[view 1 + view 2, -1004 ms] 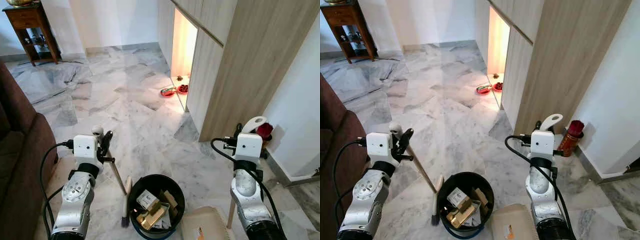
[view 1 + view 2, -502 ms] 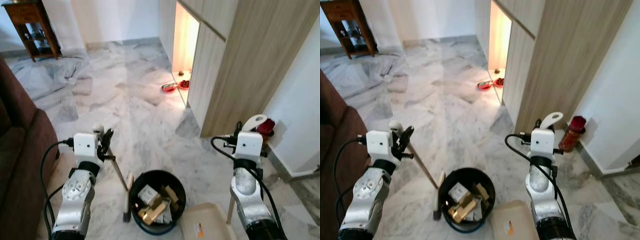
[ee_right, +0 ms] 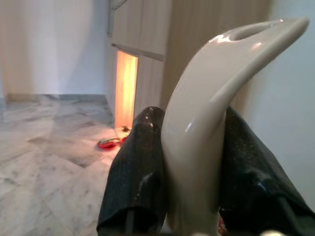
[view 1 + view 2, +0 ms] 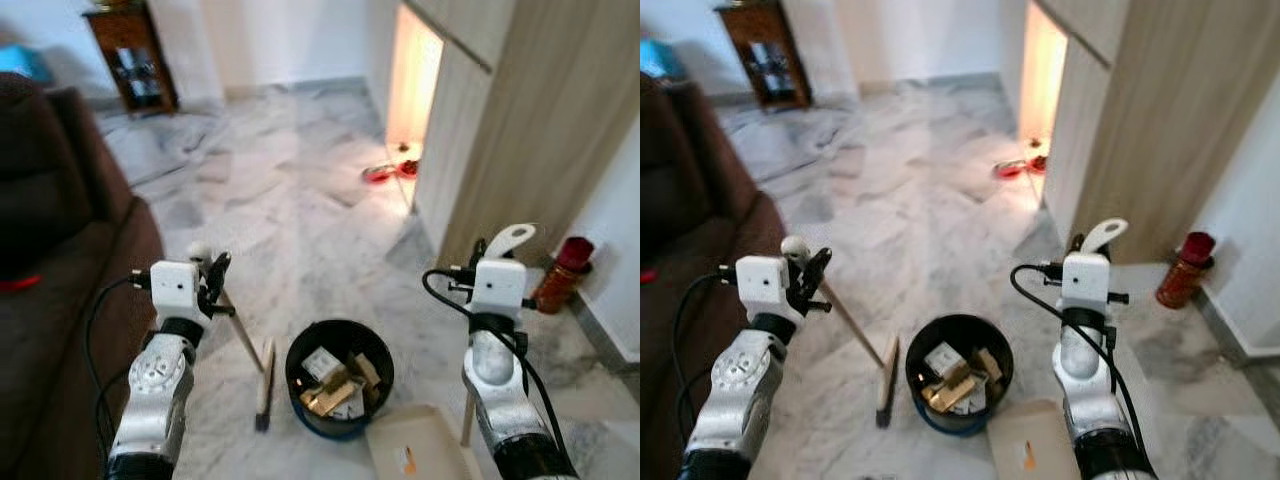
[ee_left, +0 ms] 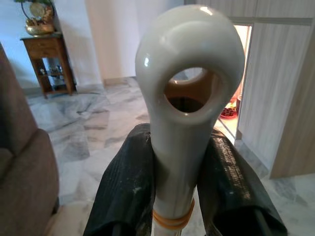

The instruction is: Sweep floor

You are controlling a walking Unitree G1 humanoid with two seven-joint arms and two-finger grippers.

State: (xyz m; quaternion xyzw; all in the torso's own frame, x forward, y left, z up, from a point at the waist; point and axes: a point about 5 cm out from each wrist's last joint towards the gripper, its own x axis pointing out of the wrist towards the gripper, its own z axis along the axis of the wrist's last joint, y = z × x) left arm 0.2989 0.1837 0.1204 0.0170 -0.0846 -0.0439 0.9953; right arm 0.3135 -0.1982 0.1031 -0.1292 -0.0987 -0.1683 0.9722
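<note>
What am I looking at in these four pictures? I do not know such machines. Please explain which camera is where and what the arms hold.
This is a walking humanoid robot in a home. The two wide pictures come from cameras in its head, looking down at a marble floor. The two close pictures come from cameras on its wrists.

The left end effector, two black fingers, is closed on the top of a broom handle; the broom head rests on the floor beside a black bin full of rubbish. The right end effector grips the curved handle of a dustpan, whose pan lies near the bin. A brown sofa stands on the robot's left.
</note>
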